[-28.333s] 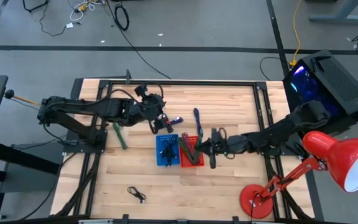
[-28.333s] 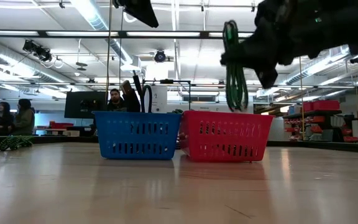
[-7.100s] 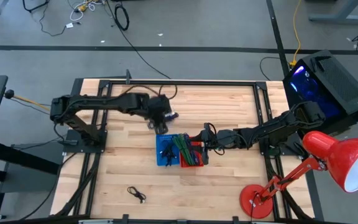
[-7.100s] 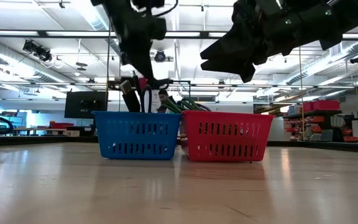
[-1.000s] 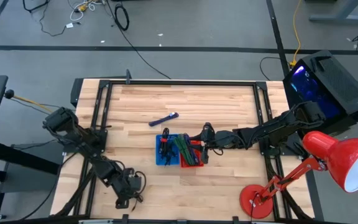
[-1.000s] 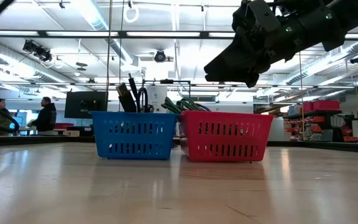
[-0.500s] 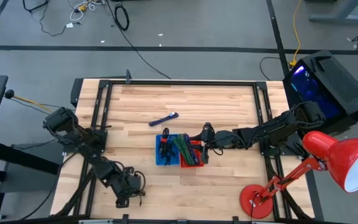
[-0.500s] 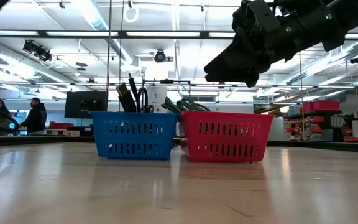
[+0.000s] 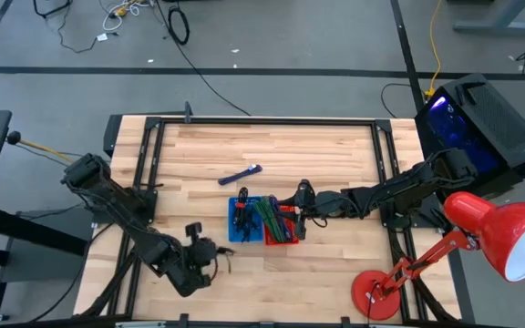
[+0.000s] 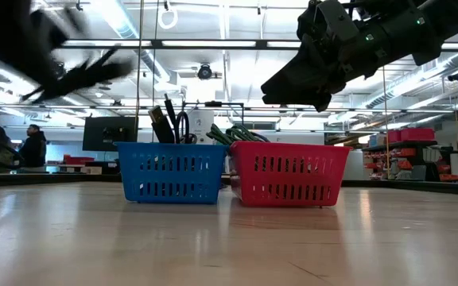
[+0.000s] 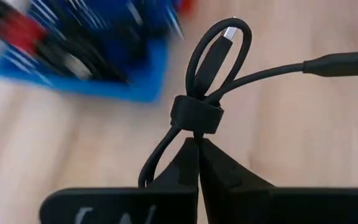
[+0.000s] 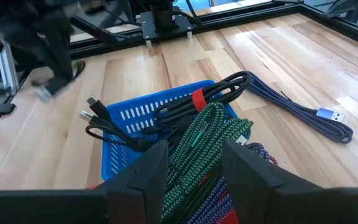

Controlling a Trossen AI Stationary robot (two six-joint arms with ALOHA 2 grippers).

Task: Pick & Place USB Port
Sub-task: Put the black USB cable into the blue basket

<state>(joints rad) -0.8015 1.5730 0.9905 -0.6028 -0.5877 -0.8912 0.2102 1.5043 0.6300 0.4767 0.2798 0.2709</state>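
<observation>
A bundled black USB cable (image 11: 211, 68) hangs in my left gripper (image 11: 197, 149), which is shut on it over the table's near left part (image 9: 210, 259). The blue basket (image 9: 244, 220) holds black cables and stands beside the red basket (image 9: 285, 233), which holds green braided cables (image 12: 210, 134). A blue-purple cable (image 9: 241, 173) lies flat on the wood beyond the baskets. My right gripper (image 9: 301, 206) hovers open above the red basket (image 12: 197, 149), with nothing between its fingers. My left gripper pinches the black cable between its two fingertips (image 11: 187, 158), just below the band (image 11: 196, 116) that ties the bundle. The looped end with its plug sticks out beyond the fingers, and one free plug end (image 11: 340, 62) trails sideways. The cable is lifted clear of the table.
A red desk lamp (image 9: 495, 232) leans over the table's near right corner, its base (image 9: 376, 296) on the wood. A black computer case (image 9: 481, 118) stands off the right edge. Black frame rails (image 9: 262, 120) border the table. People show in the room behind (image 10: 32, 147).
My left gripper has risen from the table's near edge and swung toward the baskets, carrying the black cable, which lay on the wood a second ago and now hangs clear of it. My right gripper has kept still.
</observation>
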